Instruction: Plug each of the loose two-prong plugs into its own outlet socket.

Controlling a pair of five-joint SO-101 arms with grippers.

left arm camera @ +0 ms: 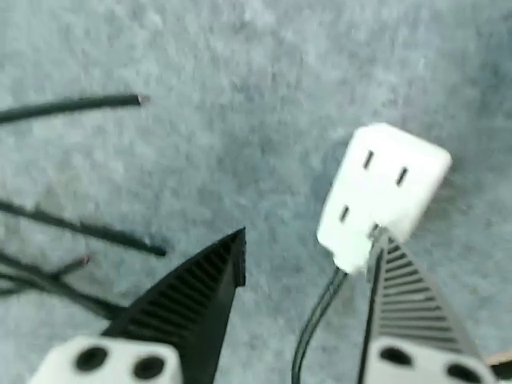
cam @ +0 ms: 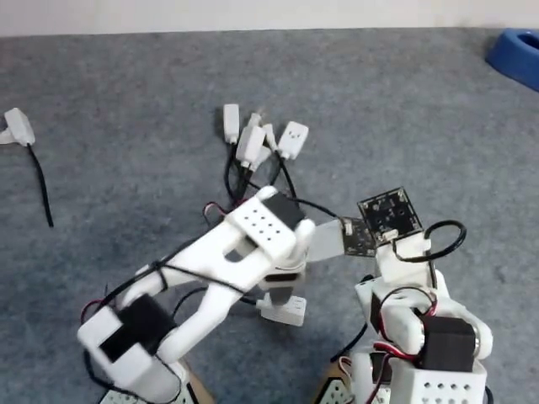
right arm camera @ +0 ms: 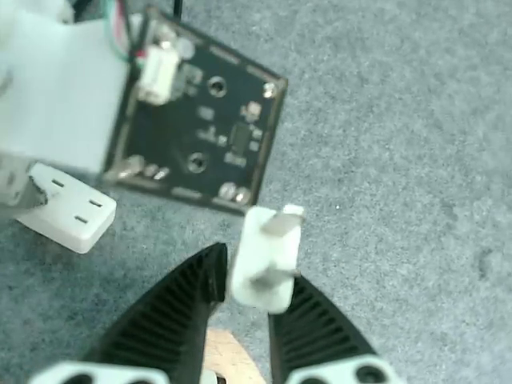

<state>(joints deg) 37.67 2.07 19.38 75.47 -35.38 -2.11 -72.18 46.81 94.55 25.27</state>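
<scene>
A white outlet socket with a black cable lies on the grey carpet, its slots facing up. My left gripper hangs open just above it, and one black finger touches the socket's edge. In the high view this socket sits under the left arm's wrist, near the table's middle front. My right gripper is shut on a white two-prong plug, held above the carpet with its metal prongs pointing outward. The same socket lies a short way off from it, beside the left arm's camera board.
Several white plugs and sockets with black cables lie bunched at the back centre. One more white plug with a cable lies at the far left. A blue object sits at the back right corner. Loose black cables cross the carpet.
</scene>
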